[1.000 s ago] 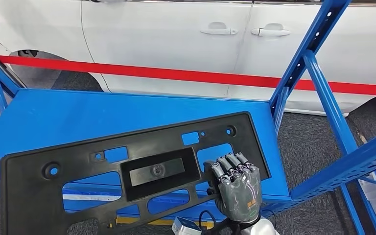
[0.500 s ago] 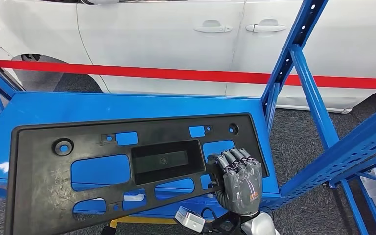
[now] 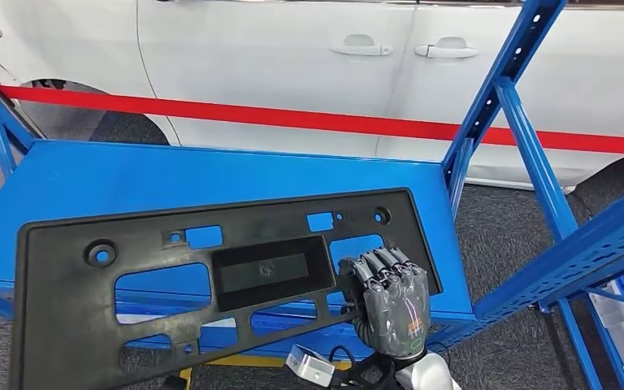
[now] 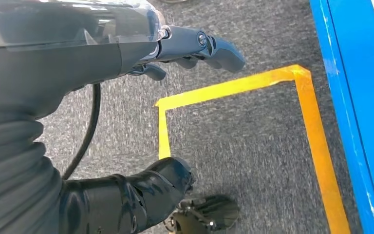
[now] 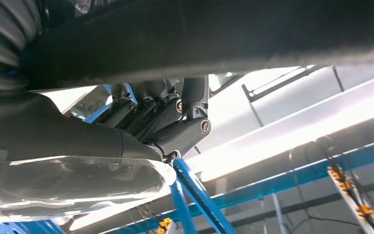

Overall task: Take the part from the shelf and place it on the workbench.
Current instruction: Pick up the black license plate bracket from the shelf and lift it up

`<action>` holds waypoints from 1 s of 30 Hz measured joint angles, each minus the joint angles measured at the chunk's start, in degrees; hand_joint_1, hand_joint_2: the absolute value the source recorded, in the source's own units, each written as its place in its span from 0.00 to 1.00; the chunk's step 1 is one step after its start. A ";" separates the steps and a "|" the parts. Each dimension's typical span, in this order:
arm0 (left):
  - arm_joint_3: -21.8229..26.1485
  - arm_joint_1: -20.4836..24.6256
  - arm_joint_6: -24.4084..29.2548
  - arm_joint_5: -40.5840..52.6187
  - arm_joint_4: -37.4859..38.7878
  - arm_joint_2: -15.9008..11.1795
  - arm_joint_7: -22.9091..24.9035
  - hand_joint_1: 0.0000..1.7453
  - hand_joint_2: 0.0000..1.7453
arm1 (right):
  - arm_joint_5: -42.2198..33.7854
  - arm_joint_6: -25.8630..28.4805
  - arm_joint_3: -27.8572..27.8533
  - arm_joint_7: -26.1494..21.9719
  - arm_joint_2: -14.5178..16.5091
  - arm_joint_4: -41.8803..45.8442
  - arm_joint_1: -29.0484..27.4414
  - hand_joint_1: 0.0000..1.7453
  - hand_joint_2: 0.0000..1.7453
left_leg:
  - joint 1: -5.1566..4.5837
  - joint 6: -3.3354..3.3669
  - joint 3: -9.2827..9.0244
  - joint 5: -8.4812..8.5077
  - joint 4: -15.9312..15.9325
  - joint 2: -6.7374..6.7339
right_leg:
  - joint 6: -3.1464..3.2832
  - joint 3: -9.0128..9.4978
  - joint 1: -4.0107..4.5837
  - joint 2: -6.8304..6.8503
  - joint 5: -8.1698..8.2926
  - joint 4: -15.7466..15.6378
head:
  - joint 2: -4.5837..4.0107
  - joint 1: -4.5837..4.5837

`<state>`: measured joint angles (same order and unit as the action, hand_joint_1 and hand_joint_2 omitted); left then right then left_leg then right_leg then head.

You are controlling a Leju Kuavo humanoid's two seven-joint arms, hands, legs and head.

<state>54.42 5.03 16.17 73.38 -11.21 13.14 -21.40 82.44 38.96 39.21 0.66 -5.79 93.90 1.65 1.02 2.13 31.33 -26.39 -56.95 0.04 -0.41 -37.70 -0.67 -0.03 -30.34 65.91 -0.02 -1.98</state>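
The part is a wide black plastic panel with several cut-outs and a sunken rectangle in its middle. It hangs nearly level just above the near half of the blue shelf top, its left end past the shelf's front edge. My right hand grips the panel's lower right edge, fingers curled over the top. In the right wrist view those fingers wrap around the dark panel. My left hand hangs over the carpet with its fingers apart, holding nothing.
A white car stands behind the shelf, with a red barrier strip in front of it. Blue shelf uprights and a slanted beam rise at the right. Yellow floor tape runs beside the blue frame.
The panel has swung from tilted to nearly level and sits a little farther over the shelf. My right hand keeps its grip. The head view swayed slightly.
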 joint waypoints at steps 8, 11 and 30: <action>0.00 -0.02 0.01 -0.01 0.00 0.13 0.13 0.00 1.00 | -0.52 -0.05 0.00 -0.27 0.00 -0.81 0.20 0.98 1.00 | -0.27 -0.46 1.88 0.55 -1.45 -0.05 | 0.33 5.33 0.12 0.00 1.77 -5.18 | 0.01 -0.01; 0.00 -0.02 0.02 0.03 0.00 0.16 0.15 0.00 1.00 | -0.61 -0.07 0.00 -0.33 0.00 -0.81 0.23 0.98 1.00 | -0.45 -1.47 2.34 1.00 -1.54 -0.02 | 1.22 5.45 0.38 -0.10 2.25 -6.53 | 0.00 0.01; 0.00 0.20 0.00 0.22 0.00 0.20 0.26 0.00 1.00 | -0.99 -0.85 -0.01 -0.25 0.52 -1.84 0.32 0.98 1.00 | -0.24 0.16 -0.73 -0.71 -0.18 -0.21 | 0.00 -0.01 -0.02 0.02 1.78 -1.78 | 0.01 -0.05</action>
<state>54.42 5.23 16.17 73.60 -11.21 13.34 -21.14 81.44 38.11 39.20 0.41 -5.27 92.06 1.97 0.78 2.29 30.60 -27.10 -57.13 -0.17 -0.41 -37.71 -0.69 0.00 -28.56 64.13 -0.01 -2.03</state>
